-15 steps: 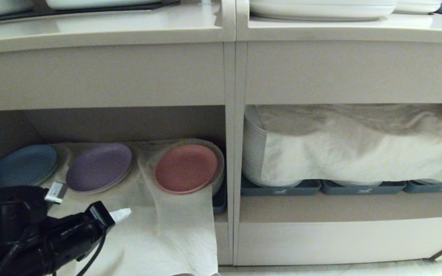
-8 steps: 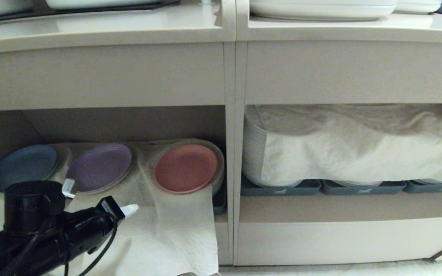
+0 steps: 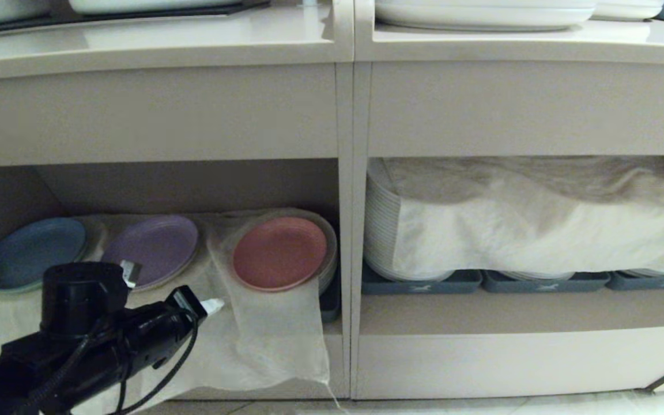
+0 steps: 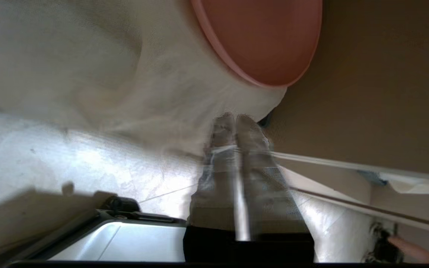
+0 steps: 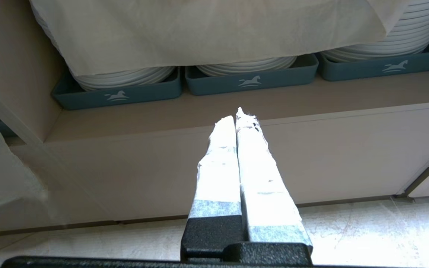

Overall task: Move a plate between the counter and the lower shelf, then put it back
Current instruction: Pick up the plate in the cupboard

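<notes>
- I see the plate [image 3: 279,252], small and pink, lying in the lower shelf [image 3: 193,184] on top of a short stack draped by the white cloth [image 3: 268,334]; it sits at the end of the row nearest the upright divider [image 3: 346,230].
- On the far side of the pink plate from the divider lies a purple plate [image 3: 156,248], and past that a blue plate [image 3: 29,253], all on the same cloth.
- My left gripper [image 3: 212,304] hangs in front of the pink plate, low and off toward the purple plate, its white-taped tips over the hanging fold of cloth and not touching the plate.
- In the left wrist view the left fingers [image 4: 251,149] lie close together with only a thin slit between them and nothing in it; that picture is smeared, so I read them as together and holding nothing.
- The same view shows the pink plate's rim [image 4: 237,70] just beyond the fingertips, with cloth between.
- My right gripper [image 5: 241,117] is out of the head view; its own camera shows the taped fingers [image 5: 218,160] pressed together, empty, pointing at the cubby on the other side of the divider.
- There, dark grey-blue trays [image 5: 251,80] hold stacks of white plates [image 5: 125,76] under a second cloth [image 5: 199,33].
- The counter [image 3: 165,40] runs above the pink plate's cubby and carries large white dishes [image 3: 482,11].
</notes>
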Motion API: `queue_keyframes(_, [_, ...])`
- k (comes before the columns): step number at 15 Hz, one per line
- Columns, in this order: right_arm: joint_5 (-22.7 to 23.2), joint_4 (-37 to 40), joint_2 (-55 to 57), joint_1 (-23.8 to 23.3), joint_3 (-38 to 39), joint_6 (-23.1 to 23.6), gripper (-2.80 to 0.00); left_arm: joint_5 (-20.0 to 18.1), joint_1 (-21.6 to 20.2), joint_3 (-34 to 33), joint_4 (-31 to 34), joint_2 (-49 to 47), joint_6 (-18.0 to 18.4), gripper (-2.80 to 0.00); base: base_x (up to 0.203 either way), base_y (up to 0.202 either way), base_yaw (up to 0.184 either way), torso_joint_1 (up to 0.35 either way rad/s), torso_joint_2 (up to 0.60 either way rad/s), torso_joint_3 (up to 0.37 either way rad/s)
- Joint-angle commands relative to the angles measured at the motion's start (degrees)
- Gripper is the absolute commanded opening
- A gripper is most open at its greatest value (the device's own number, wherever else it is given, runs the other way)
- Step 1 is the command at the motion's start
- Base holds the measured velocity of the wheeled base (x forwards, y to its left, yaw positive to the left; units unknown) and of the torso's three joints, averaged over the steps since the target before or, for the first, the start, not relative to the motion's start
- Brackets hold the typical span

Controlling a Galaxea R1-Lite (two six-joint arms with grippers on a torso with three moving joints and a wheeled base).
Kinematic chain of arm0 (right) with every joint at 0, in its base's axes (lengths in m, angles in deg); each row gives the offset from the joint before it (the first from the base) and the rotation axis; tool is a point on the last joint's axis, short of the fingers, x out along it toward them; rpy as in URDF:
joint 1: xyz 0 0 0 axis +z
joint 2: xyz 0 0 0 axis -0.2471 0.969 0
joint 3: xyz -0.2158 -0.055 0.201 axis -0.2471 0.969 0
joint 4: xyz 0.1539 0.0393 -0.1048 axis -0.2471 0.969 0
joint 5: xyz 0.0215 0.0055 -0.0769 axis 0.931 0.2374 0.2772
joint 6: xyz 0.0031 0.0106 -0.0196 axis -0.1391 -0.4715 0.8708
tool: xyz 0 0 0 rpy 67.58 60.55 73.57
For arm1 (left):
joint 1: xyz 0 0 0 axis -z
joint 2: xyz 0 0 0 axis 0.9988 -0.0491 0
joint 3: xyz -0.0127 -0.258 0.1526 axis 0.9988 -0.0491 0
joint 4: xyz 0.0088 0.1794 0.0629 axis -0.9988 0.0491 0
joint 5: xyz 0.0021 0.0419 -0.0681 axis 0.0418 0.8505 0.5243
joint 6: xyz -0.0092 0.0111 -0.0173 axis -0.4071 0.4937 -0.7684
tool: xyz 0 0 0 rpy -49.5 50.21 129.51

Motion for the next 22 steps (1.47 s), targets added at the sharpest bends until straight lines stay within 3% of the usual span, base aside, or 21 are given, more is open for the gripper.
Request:
queue_keyframes(1, [0.0, 0.0, 0.0, 0.0, 0.0, 0.0, -2.80, 0.0, 0.0, 0.5, -0.4, -1.8, -0.4, 0.00, 0.000, 0.000, 0.000, 0.000, 0.00, 0.000])
queue_keyframes(6, [0.0, 0.0, 0.0, 0.0, 0.0, 0.0, -2.80, 0.0, -0.6, 3.5, 1.0, -4.3, 0.0, 0.00, 0.000, 0.000, 0.000, 0.000, 0.00, 0.000])
queue_keyframes(9, [0.0, 0.0, 0.0, 0.0, 0.0, 0.0, -2.80, -0.2, -1.5, 5.9, 3.8, -5.6, 3.1, 0.00, 0.000, 0.000, 0.000, 0.000, 0.00, 0.000])
queue_keyframes(18, [0.0, 0.0, 0.0, 0.0, 0.0, 0.0, -2.80, -1.8, -3.4, 13.4, 8.5, -9.4, 5.5, 0.00, 0.000, 0.000, 0.000, 0.000, 0.00, 0.000])
queue_keyframes(22, [0.0, 0.0, 0.0, 0.0, 0.0, 0.0, -2.80, -2.8, -3.8, 16.6, 12.8, -10.0, 8.9, 0.00, 0.000, 0.000, 0.000, 0.000, 0.00, 0.000])
